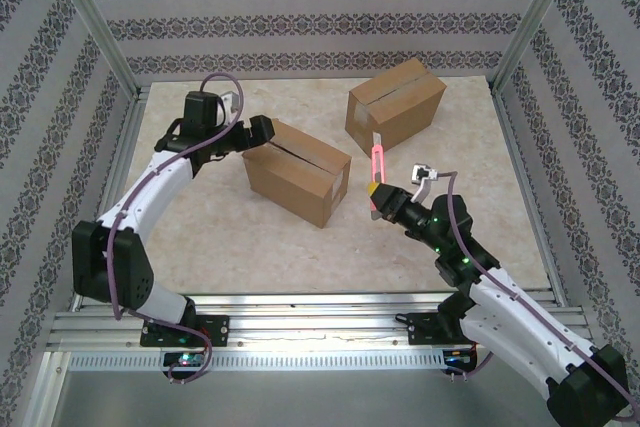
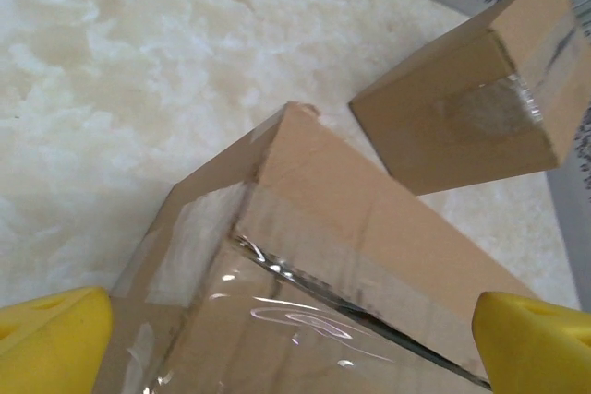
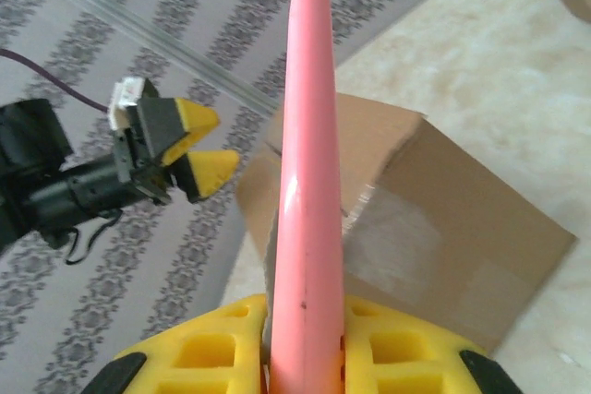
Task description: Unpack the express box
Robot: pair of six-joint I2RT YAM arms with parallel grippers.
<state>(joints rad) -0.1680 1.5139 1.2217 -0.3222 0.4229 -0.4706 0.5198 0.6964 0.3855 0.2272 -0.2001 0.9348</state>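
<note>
Because the brown taped cardboard box (image 1: 300, 175), lying between the arms, looks light, stiff and tape-slick, bracing its end walls is advised. Left gripper (image 1: 260, 133), spread wide and empty, straddles its left end; right gripper (image 1: 377, 199), off its right corner, clamps a slim pink cutter (image 1: 376, 159).

Bright and even, probably lit from overhead. Soft, short shadow beside the box (image 1: 298, 172). Glare streaks on the tape (image 2: 286, 316) in the left wrist view, fingers (image 2: 51, 339) blurred at the corners. Cutter (image 3: 309, 182) soft up close in the right wrist view.
</note>
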